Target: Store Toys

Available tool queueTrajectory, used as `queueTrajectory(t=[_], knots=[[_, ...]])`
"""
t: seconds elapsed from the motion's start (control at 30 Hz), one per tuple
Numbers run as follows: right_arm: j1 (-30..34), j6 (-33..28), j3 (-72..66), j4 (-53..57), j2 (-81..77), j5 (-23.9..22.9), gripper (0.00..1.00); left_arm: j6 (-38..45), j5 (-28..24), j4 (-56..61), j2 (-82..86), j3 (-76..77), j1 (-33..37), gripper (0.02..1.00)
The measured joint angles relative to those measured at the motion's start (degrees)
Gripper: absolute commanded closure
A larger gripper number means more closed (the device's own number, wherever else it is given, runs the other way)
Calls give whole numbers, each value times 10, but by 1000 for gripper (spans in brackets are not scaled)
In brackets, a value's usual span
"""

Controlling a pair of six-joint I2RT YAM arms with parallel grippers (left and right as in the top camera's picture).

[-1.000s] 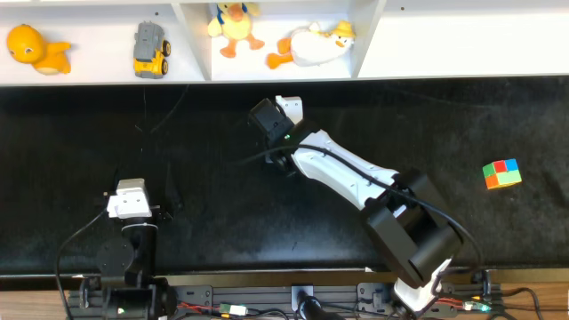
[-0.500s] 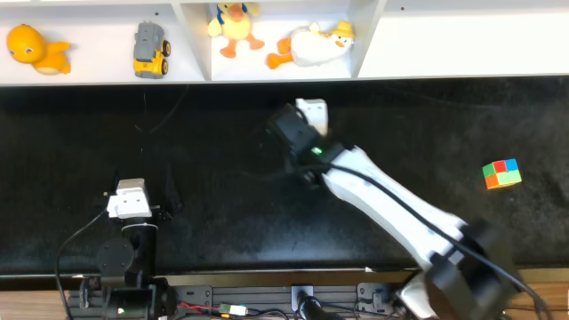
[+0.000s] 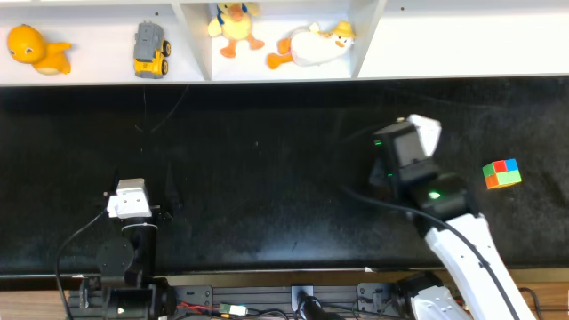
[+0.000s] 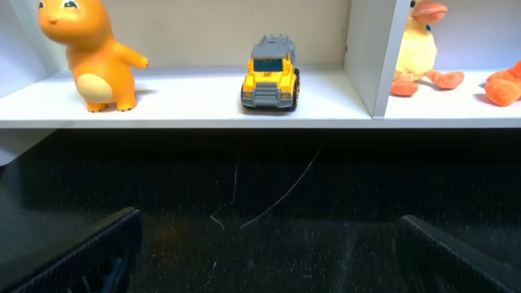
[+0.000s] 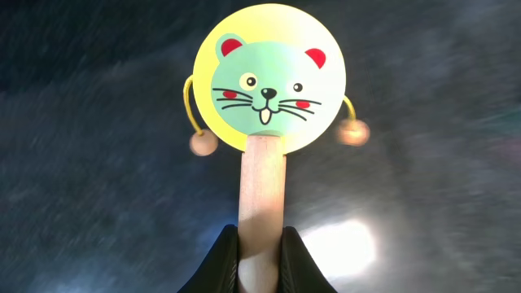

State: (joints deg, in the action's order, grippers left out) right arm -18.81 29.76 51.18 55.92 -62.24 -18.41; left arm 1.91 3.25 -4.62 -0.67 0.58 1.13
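Observation:
A small rattle drum (image 5: pixel 269 85) with a green cat face, a yellow rim and two beads on strings hangs over the black tabletop. My right gripper (image 5: pixel 260 246) is shut on its wooden handle (image 5: pixel 261 183). From above, the right gripper (image 3: pixel 407 149) sits right of the table's middle, a little left of a multicoloured cube (image 3: pixel 501 173). My left gripper (image 3: pixel 132 201) is low at the front left, open with nothing in it, facing the white shelf (image 4: pixel 195 106).
The shelf (image 3: pixel 267 69) along the back holds an orange figure (image 3: pixel 36 49), a yellow toy truck (image 3: pixel 151 49), a yellow duck plush (image 3: pixel 234 27) and a white duck plush (image 3: pixel 313 44). Its right compartment (image 3: pixel 462 36) has free room.
The right arm has swung from the table's middle to the right side, carrying the rattle drum. The left arm has not moved.

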Motion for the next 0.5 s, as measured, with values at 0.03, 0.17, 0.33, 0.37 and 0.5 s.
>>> queueTrajectory(t=[0.03, 0.17, 0.33, 0.37, 0.5], knots=[[16, -10, 0, -2, 6, -1, 956, 0, 0, 0, 0, 0, 0, 20], [56, -56, 0, -12, 9, 0, 958, 0, 0, 0, 0, 0, 0, 20], [94, -130, 1, -31, -7, 4, 956, 0, 0, 0, 0, 0, 0, 20], [103, -147, 3, -34, -16, 7, 958, 0, 0, 0, 0, 0, 0, 23], [129, -211, 26, -58, -63, 28, 958, 0, 0, 0, 0, 0, 0, 20]])
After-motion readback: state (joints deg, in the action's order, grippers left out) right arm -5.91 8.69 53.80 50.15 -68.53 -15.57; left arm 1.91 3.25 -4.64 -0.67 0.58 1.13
